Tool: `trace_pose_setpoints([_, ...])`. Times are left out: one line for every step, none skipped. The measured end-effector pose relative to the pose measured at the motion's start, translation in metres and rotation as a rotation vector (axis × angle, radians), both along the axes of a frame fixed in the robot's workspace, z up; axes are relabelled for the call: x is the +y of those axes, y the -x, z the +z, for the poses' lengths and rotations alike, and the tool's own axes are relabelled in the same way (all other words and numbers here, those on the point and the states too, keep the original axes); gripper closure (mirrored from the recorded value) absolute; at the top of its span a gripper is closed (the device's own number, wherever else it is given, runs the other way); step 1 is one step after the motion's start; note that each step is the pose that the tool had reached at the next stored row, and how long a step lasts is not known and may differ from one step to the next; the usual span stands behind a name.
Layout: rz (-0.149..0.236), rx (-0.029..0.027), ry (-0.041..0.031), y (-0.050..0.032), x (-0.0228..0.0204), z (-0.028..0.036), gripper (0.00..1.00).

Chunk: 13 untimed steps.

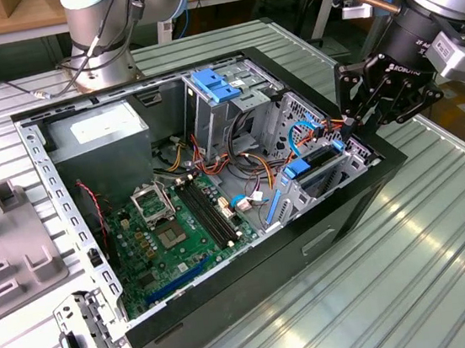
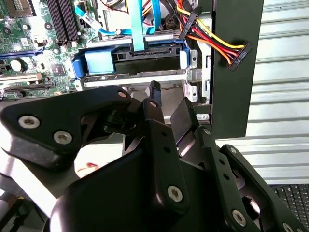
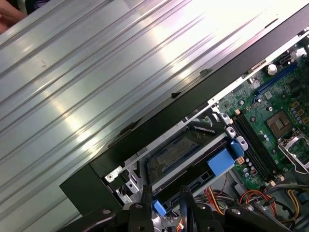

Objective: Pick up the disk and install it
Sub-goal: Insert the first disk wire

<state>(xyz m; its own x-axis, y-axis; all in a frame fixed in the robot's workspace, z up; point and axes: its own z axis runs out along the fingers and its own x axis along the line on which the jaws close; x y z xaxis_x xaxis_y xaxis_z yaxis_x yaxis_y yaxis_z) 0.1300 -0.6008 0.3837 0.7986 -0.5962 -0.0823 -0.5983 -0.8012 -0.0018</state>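
The disk [image 1: 319, 157] stands on edge in the drive bay at the corner of the open computer case [image 1: 231, 301], on the exterior view's right. Its blue side rails [image 2: 101, 61] show in both wrist views. A light-blue flat cable [image 2: 138, 29] plugs into the disk's connector edge. My black gripper [image 1: 356, 113] hovers just above the case rim beside the bay. Its fingers [image 3: 145, 195] stand apart, with nothing between them. The gripper [image 2: 168, 104] points down at the bay, as does the gripper [image 3: 165, 195] in the first wrist view.
A loose power plug [image 2: 238, 54] on yellow, red and black wires hangs over the case wall. Inside are the motherboard [image 1: 171, 224], a grey power-supply box [image 1: 96, 131] and a bare blue bracket [image 1: 213, 85]. Another arm's base [image 1: 102, 46] stands behind; a grey fixture [image 1: 5, 253] sits on the exterior view's left.
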Motion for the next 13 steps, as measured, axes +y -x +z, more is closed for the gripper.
trace_pose_setpoints([0.0,0.0,0.0,0.0,0.0,0.0,0.64])
trace_pose_setpoints([0.0,0.0,0.0,0.0,0.0,0.0,0.64])
trace_pose_setpoints([0.0,0.0,0.0,-0.0001,0.0,0.0,0.64])
trace_pose_setpoints([0.0,0.0,0.0,-0.0001,0.0,0.0,0.64])
trace_pose_setpoints([0.0,0.0,0.0,-0.0002,0.0,0.0,0.64])
trace_pose_setpoints([0.0,0.0,0.0,-0.0006,0.0,0.0,0.64])
trace_pose_setpoints([0.0,0.0,0.0,-0.0009,0.0,-0.0001,0.64])
trace_pose_setpoints([0.0,0.0,0.0,-0.0013,0.0,-0.0001,0.64])
trace_pose_setpoints([0.0,0.0001,0.0,-0.0021,0.0,-0.0002,0.64])
trace_pose_setpoints([0.0,0.0,0.0001,-0.0042,0.0,-0.0003,0.64])
trace_pose_setpoints([0.0,0.0,0.0,-0.0064,0.0,-0.0005,0.64])
trace_pose_setpoints([0.0,0.0,0.0001,-0.0081,0.0,-0.0005,0.64])
trace_pose_setpoints([0.0,0.0,0.0,-0.0095,0.0,-0.0007,0.64])
